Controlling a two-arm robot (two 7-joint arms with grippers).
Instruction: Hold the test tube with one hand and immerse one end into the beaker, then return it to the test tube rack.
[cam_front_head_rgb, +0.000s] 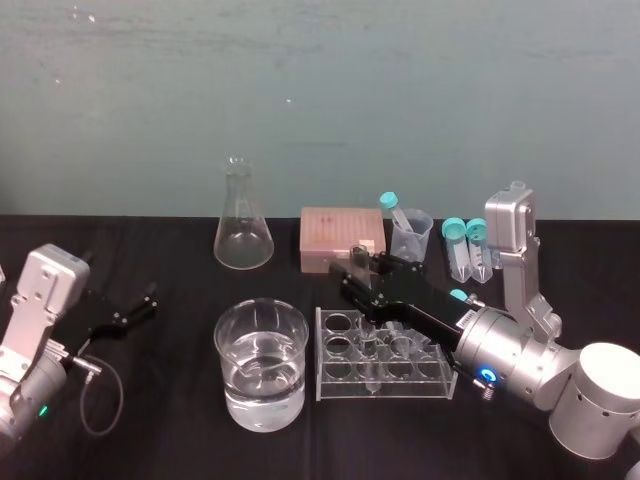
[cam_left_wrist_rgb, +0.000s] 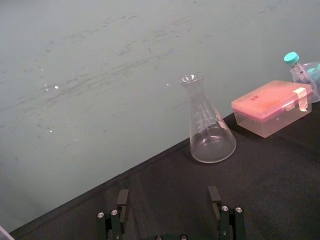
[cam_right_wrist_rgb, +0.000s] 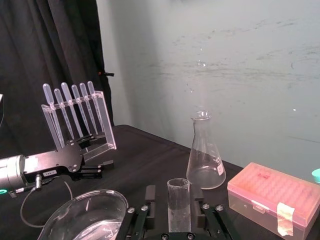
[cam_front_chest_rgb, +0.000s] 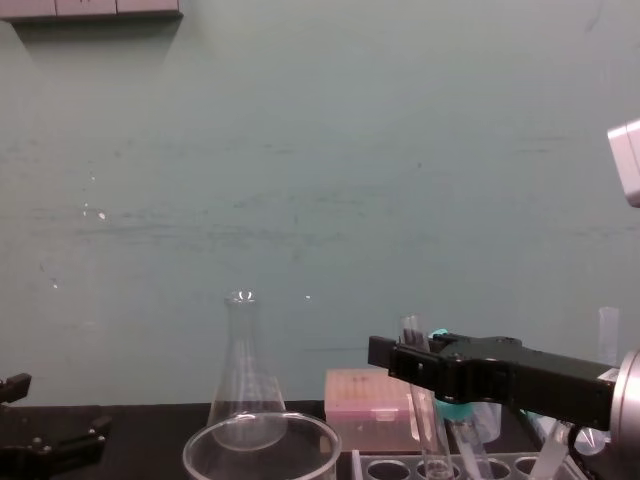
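On the black table (cam_front_head_rgb: 170, 440), the right arm reaches in from 4 o'clock and ends over the rack's far edge. The left arm lies low at 8 o'clock. Its left gripper (cam_front_head_rgb: 140, 298) rests at 9 o'clock from the beaker, well apart from it, with the fingers spread wide and nothing between them.

The beaker (cam_front_head_rgb: 260, 365) stands near the table's middle, partly filled with clear liquid. Just beside it at 3 o'clock is the rack (cam_front_head_rgb: 385, 365). A flask (cam_front_head_rgb: 243, 220) stands at 12 o'clock from the beaker, back by the wall. A pink box (cam_front_head_rgb: 343, 238) sits at 12 o'clock from the rack, and a cup (cam_front_head_rgb: 411, 235) at 1 o'clock.

The right gripper (cam_front_head_rgb: 345, 278) brackets the tube (cam_right_wrist_rgb: 178, 205) with its fingers set narrow, one on each side. One finger looks to touch the glass, and a slim gap shows at the other. The tube stands nearly upright, its lower end down in a rack hole and its open top above the fingers.
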